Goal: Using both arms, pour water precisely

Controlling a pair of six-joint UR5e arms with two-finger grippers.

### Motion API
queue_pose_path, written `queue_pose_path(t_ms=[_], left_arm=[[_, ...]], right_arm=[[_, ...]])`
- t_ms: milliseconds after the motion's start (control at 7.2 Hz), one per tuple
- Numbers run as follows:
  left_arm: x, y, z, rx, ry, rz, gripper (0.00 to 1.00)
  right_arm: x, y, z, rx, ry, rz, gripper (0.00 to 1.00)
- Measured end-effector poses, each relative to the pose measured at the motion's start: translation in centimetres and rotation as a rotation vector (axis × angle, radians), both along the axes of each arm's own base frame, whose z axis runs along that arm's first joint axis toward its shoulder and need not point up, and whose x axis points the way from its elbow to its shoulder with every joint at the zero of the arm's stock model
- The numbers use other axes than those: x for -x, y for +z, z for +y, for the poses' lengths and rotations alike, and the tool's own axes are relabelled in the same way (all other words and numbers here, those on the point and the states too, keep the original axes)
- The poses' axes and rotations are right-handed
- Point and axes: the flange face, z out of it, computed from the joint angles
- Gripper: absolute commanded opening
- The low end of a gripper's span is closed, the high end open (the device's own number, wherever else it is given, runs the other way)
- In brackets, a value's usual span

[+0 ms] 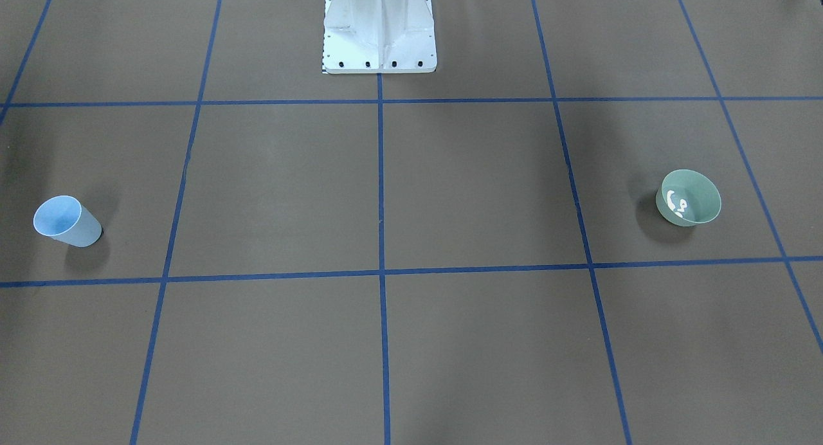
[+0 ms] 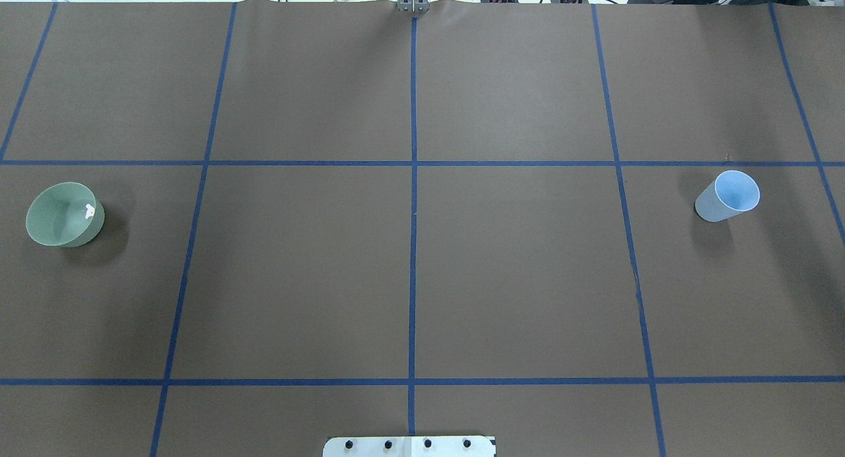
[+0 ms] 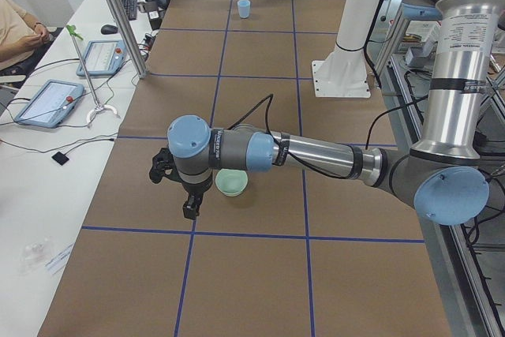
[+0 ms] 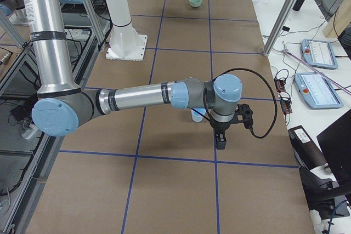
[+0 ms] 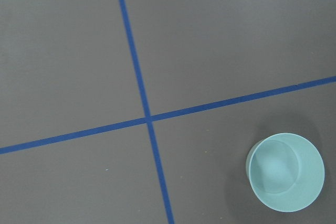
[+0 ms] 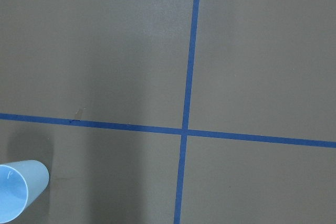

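Water (image 1: 674, 202) glint, seemingly, in green bowl (image 1: 706, 206) | left gripper (image 3: 190, 209), right gripper (image 4: 220, 142): open

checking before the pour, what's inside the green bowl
The pale green round plastic bowl seems to hold only a little clear water, seen as a white glint. Its near inner wall is hidden behind the rim.

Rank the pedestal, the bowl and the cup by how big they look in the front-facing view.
1. pedestal: clearly the largest, even though the frame's top cuts it off.
2. bowl and cup: about alike, too close to rank.
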Motion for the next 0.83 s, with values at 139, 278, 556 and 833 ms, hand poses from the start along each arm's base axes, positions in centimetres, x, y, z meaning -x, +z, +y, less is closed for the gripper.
queue_pose_path(t_ms=[139,278,556,833], left_arm=[[0.5,0.0,0.3,-0.001,-0.01,-0.002,1.0],[0.8,0.0,0.4,-0.008,-0.017,-0.003,1.0],[0.9,-0.1,0.5,-0.06,-0.021,-0.009,1.0],[0.8,1.8,1.8,-0.073,-0.021,-0.011,1.0]], right_arm=[[0.0,0.5,0.4,0.007,0.0,0.001,1.0],[0.1,1.0,0.7,0.014,0.001,0.001,1.0],[0.1,1.3,1.0,0.021,0.002,-0.002,1.0],[0.1,1.5,1.1,0.025,0.002,-0.002,1.0]])
